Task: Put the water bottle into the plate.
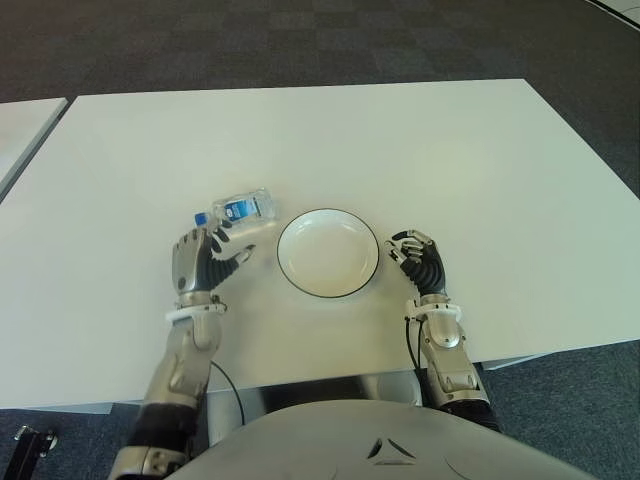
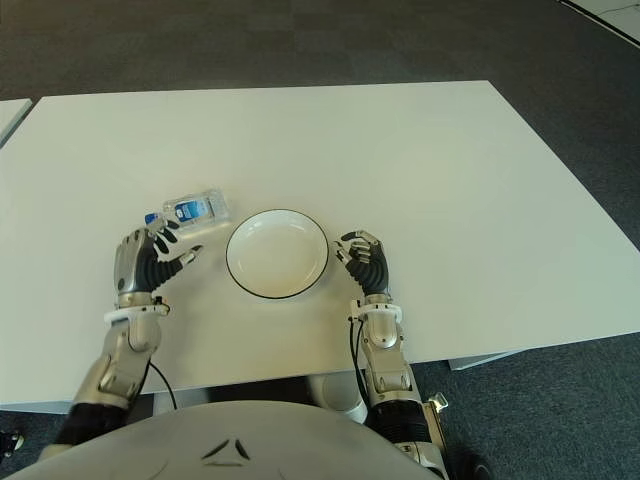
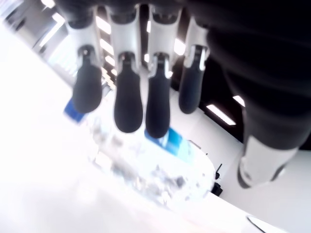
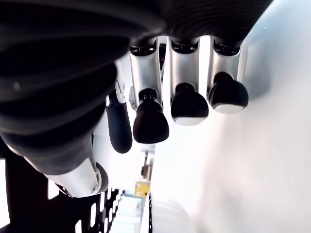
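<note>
A small clear water bottle (image 1: pixel 245 210) with a blue label and blue cap lies on its side on the white table (image 1: pixel 450 160), left of the plate. The round white plate (image 1: pixel 328 253) with a dark rim holds nothing. My left hand (image 1: pixel 210 255) lies just short of the bottle, fingers stretched toward it and thumb spread, holding nothing. In the left wrist view the fingertips (image 3: pixel 129 109) hover just over the bottle (image 3: pixel 160 165). My right hand (image 1: pixel 415 255) shows just right of the plate with its fingers (image 4: pixel 150 121) curled and holding nothing.
The table's front edge runs close behind both wrists. A second white table (image 1: pixel 25 125) edge shows at the far left. Dark carpet (image 1: pixel 300 40) surrounds the tables.
</note>
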`<state>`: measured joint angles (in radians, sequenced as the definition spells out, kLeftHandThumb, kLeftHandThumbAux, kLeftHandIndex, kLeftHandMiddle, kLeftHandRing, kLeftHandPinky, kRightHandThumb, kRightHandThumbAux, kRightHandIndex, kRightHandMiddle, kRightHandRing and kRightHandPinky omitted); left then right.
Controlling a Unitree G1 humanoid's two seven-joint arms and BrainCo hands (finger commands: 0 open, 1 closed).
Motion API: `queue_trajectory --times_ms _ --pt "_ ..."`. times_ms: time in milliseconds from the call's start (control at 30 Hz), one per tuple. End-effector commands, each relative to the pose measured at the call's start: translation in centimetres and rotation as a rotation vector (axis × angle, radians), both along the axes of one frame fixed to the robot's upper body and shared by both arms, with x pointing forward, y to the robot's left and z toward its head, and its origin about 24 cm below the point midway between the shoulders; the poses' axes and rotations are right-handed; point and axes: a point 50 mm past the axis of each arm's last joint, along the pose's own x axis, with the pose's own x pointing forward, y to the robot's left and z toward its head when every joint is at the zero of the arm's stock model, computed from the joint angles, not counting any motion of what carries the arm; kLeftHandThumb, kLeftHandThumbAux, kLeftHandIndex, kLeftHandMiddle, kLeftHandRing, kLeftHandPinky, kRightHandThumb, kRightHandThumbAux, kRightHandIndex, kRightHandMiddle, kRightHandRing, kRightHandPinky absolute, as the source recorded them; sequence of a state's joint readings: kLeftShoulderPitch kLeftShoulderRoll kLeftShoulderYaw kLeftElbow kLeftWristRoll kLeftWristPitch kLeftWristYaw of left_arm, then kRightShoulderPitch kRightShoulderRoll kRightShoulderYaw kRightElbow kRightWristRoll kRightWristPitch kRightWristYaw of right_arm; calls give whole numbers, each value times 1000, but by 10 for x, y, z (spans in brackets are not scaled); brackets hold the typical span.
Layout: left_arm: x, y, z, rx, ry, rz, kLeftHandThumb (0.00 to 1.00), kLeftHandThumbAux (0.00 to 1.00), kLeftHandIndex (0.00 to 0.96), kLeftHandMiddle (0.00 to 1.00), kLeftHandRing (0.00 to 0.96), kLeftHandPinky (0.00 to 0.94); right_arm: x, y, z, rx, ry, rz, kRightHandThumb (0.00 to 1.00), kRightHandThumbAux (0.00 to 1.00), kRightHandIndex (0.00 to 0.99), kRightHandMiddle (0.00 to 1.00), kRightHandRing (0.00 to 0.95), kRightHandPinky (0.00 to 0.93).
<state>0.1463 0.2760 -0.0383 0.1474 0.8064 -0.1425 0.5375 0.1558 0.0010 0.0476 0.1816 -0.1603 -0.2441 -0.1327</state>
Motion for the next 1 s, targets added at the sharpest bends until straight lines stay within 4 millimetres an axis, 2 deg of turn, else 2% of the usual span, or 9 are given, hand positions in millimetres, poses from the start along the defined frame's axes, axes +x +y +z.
queue_trajectory --times_ms 33,167,200,267,300,400,500,700,1000 --pt "10 6 -1 94 24 -11 839 670 400 540 629 600 -1 2 -2 1 9 -6 706 729 435 827 844 841" --pt "21 13 0 153 29 -16 836 669 409 493 490 477 -1 2 -2 1 14 -13 706 729 435 822 837 835" --pt "23 14 0 159 31 -17 792 678 412 439 427 426 -1 2 -2 1 14 -14 706 728 435 821 836 835" --pt "27 17 0 171 35 -20 754 685 416 393 371 381 -1 3 -2 0 15 -16 706 728 435 821 836 836" --pt "31 17 0 184 38 -25 724 607 344 337 310 326 -1 2 -2 1 15 -19 706 728 435 821 836 838" --pt "40 18 2 206 44 -36 678 476 182 195 170 184 -1 2 -2 4 16 -23 706 728 436 826 841 849" --pt "48 18 4 218 49 -44 653 407 87 107 88 81 -1 2 -2 9 16 -24 706 728 436 830 846 857" --pt "60 21 7 266 57 -68 597 265 9 12 9 8 -1 3 -3 19 11 -21 706 728 436 837 853 861" --pt "72 27 4 359 79 -117 526 159 0 0 0 0 -1 4 -3 19 17 -23 706 728 436 840 857 861"
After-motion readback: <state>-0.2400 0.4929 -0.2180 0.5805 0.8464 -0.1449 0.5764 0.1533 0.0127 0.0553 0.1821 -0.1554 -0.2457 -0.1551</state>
